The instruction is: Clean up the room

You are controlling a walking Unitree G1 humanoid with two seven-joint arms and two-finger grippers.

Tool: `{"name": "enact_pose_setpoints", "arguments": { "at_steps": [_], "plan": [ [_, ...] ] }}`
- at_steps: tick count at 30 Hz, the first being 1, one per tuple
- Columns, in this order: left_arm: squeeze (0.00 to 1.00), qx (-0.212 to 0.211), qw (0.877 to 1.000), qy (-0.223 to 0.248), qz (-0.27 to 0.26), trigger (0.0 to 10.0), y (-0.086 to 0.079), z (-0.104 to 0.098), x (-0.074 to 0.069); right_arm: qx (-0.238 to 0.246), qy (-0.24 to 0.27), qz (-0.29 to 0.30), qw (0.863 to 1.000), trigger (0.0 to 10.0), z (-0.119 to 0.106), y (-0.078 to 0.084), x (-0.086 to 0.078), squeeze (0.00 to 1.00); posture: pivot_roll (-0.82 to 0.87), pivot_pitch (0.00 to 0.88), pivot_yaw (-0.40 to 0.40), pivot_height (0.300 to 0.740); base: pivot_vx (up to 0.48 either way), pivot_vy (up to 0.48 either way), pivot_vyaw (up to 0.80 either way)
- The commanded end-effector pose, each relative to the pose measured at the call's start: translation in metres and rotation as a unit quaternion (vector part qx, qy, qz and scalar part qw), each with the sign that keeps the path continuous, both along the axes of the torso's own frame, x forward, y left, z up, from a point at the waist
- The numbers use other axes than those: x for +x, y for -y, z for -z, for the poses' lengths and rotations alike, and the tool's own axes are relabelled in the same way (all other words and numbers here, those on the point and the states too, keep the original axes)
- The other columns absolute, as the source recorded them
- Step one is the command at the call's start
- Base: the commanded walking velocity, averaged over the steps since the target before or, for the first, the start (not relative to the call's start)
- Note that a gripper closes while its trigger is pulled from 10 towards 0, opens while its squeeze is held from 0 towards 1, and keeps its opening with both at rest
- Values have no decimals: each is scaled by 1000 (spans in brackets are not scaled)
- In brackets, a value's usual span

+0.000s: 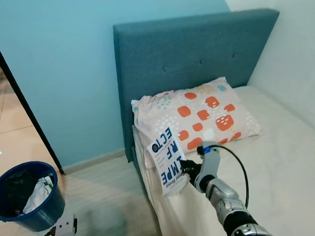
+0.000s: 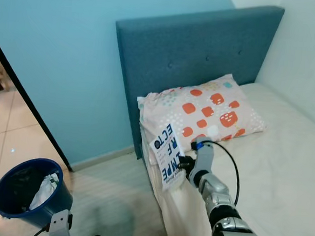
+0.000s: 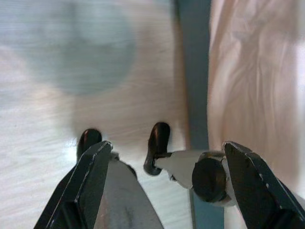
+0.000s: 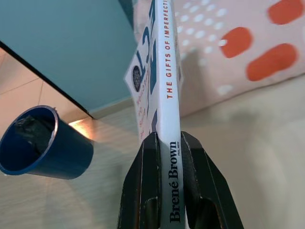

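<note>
The bed (image 1: 284, 159) runs toward two o'clock, its pillow (image 1: 201, 113) at the head. At its near edge the right gripper (image 4: 164, 143) clamps a book (image 1: 167, 161) by the spine — mid-carry, I judge. The left gripper (image 3: 164, 167) hangs open over the floor. Next: somewhere tidy to set it — not the bin (image 1: 25, 195) at eight o'clock.

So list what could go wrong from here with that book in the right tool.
1. The right tool pinches the book only at the spine's lower end, so the book could pivot or slip out.
2. It hangs over the mattress near the bed edge; if it drops it could slide off to the floor.
3. The blue bin holding trash stands nearby; a book does not belong in it.
</note>
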State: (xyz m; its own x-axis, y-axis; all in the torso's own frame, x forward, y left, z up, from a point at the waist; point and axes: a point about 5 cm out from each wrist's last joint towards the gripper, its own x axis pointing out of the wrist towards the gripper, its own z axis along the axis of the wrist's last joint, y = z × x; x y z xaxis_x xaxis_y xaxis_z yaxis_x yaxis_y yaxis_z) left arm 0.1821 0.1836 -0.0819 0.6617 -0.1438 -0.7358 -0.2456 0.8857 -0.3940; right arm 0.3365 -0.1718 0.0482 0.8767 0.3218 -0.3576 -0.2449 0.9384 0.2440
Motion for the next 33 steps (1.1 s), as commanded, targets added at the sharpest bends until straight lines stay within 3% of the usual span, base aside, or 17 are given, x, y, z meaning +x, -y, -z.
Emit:
{"name": "enact_pose_setpoints", "arguments": {
  "at_steps": [1,3,5,11,21,26,29,33],
  "plan": [
    [0,-1,1000,-13,0,10000,0,3,-7,-3,-19,11,1000,10000,4,3,-2,0,-129,82,-11,740,0,0,0],
    [0,0,1000,-12,0,10000,0,3,-7,-4,-26,17,999,10000,6,6,-3,0,-129,82,-11,740,0,0,0],
    [0,-1,1000,-12,-2,10000,0,3,-7,38,-44,38,998,10000,7,7,-3,0,-125,89,-14,740,0,0,0],
    [0,0,1000,-12,-6,10000,-1,4,-9,82,-61,55,993,10000,9,6,-4,0,-116,101,-15,720,0,0,0],
    [0,8,1000,-15,-1,10000,-6,7,-17,142,-26,67,987,10000,-8,18,6,0,-84,137,-6,675,0,0,0],
    [0,12,1000,-15,1,10000,-11,8,-22,170,-12,43,984,10000,-17,16,10,0,-74,157,-4,655,0,0,0],
    [0,14,1000,-16,0,10000,-15,9,-27,180,-6,-2,984,10000,-24,6,14,0,-59,189,-5,640,0,0,0],
    [0,14,1000,-15,1,10000,-21,10,-36,161,-9,-32,986,10000,-31,5,18,0,-40,237,-3,620,0,0,0]
  ]
}}
